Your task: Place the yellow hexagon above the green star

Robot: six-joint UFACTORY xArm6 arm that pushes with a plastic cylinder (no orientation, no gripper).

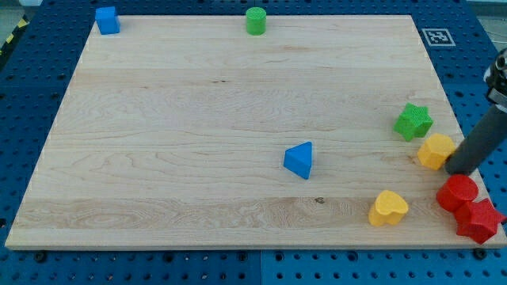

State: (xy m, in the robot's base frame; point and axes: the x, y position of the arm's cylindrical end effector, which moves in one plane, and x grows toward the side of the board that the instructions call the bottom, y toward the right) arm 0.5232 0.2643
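Observation:
The yellow hexagon (pixel 436 150) lies near the board's right edge, just below and right of the green star (pixel 413 122); the two are close but apart. My dark rod comes in from the view's right, and my tip (pixel 457 169) is right next to the hexagon's lower right side, seemingly touching it.
A yellow heart (pixel 388 207) lies at the bottom right. A red cylinder (pixel 457 193) and a red star (pixel 479 221) sit at the bottom right corner, just below my tip. A blue triangle (pixel 299 160) is mid-board. A blue cube (pixel 107 20) and green cylinder (pixel 255 20) are at the top edge.

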